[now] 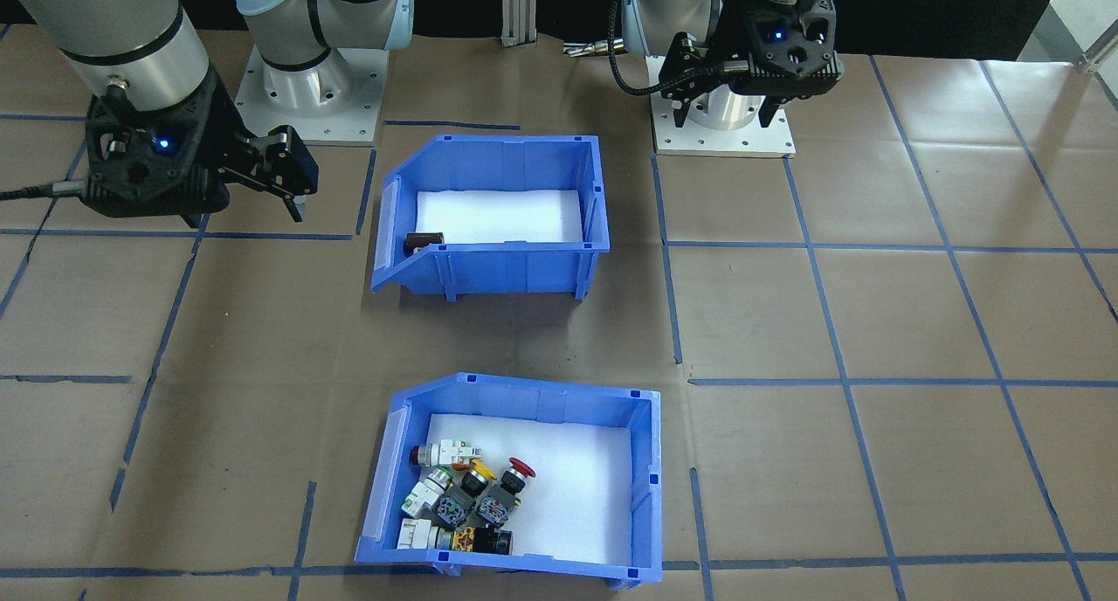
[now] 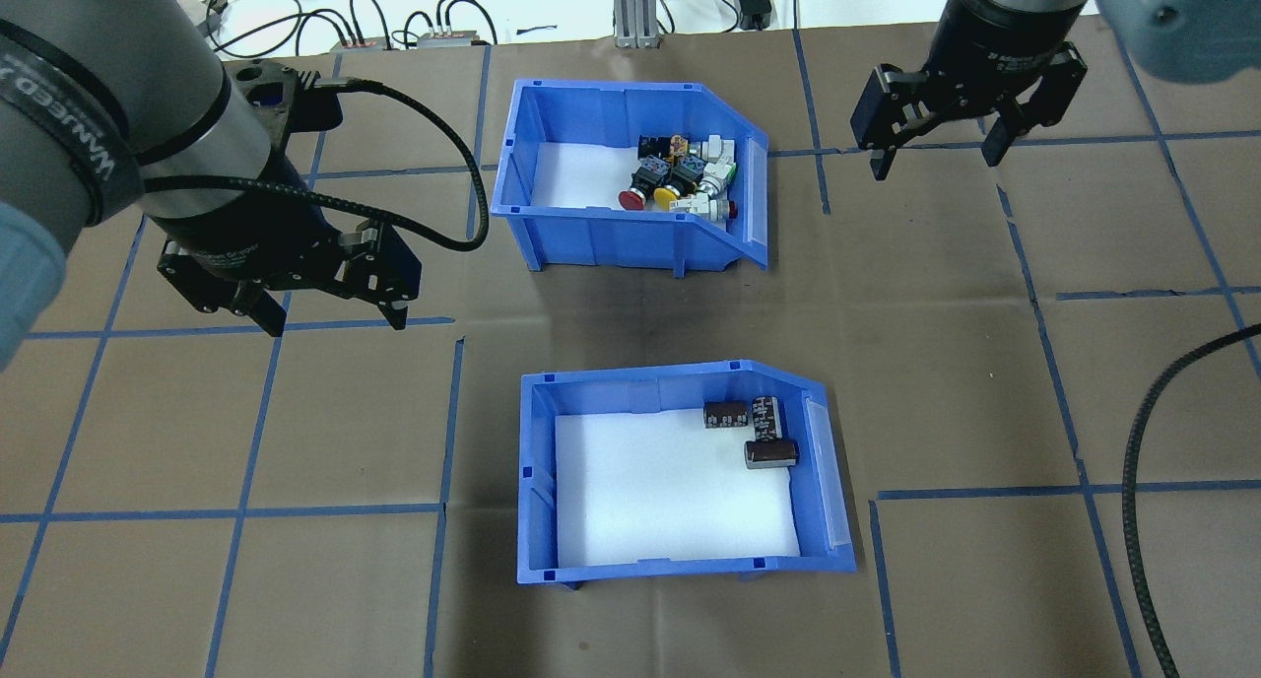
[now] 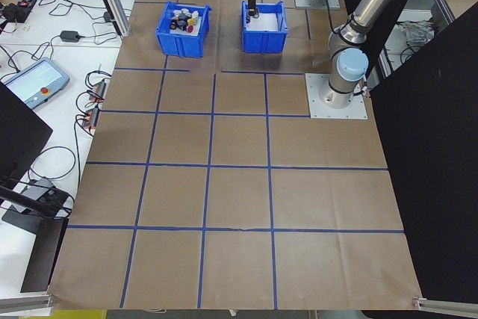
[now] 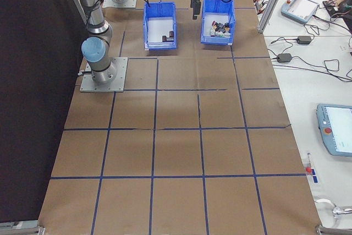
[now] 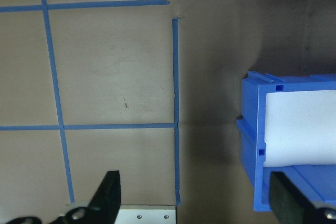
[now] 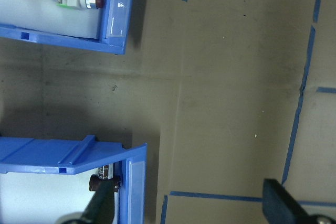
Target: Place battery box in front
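The left gripper [image 2: 325, 313] hangs open and empty, just off the closed end of the blue plastic battery box with white liner [image 2: 680, 550], nearer to it than the equally open right gripper [image 2: 936, 151]. The box lies lengthwise across the table, behind the switch-filled blue bin [image 2: 591, 235].

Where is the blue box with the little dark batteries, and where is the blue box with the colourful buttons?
blue plastic battery box [image 2: 680, 560], overhead exterior view, on its near front wall.
blue plastic bin of colourful push-button switches [image 2: 606, 239], overhead exterior view, on its near side wall.
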`<state>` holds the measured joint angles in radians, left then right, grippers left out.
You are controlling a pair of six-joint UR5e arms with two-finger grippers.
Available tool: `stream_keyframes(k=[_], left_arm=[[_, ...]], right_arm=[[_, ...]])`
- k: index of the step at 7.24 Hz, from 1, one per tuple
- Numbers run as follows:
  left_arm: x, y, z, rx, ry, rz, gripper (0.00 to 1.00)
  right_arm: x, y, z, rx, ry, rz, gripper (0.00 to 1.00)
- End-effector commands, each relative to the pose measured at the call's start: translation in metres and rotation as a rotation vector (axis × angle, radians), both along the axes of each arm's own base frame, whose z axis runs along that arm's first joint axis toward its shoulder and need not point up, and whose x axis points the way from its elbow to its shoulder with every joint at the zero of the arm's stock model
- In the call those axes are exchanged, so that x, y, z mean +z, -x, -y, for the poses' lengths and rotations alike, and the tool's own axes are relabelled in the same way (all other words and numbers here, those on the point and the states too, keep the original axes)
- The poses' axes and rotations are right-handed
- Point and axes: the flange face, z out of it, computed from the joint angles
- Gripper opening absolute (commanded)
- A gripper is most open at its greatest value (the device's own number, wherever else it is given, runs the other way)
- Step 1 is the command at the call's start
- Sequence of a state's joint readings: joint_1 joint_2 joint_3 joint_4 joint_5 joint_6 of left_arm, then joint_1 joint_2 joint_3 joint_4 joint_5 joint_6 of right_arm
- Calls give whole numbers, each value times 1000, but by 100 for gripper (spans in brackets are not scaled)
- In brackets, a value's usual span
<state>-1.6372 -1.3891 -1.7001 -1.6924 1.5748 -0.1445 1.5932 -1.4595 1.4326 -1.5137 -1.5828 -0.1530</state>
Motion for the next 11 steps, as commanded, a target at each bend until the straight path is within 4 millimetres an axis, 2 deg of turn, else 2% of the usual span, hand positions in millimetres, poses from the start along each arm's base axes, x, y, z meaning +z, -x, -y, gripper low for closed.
stream_keyframes(k=[1,2,3,5,6,7,8,9,10,11], left_arm=[[-13,21,-25,271,-20,24,99],[-17,35,-44,437,-9,40,99],[-32,51,-58,692,-47,36,99],[-49,72,-95,1056,-72,85,99],[-59,80,-114,1158,-64,93,99],[-78,82,-128,1227,-83,127,100],[-90,86,-138,1321,-71,128,100],[-107,99,-142,1376,-27,63,100],[-128,108,-150,1390,3,4,99],[-150,115,-162,1432,-13,-9,99]], right_arm=[[-12,-62,27,362,-17,-3,100],[-22,-94,40,504,-16,-2,100],[-34,-127,56,656,-23,2,100],[-67,-194,71,953,-46,14,100],[-73,-220,74,1028,-27,7,100],[-89,-245,79,1138,-19,6,100],[-111,-260,83,1248,-37,14,100],[-128,-274,86,1306,-12,9,100],[-151,-286,86,1341,-36,15,100],[-166,-285,90,1366,-62,5,100]])
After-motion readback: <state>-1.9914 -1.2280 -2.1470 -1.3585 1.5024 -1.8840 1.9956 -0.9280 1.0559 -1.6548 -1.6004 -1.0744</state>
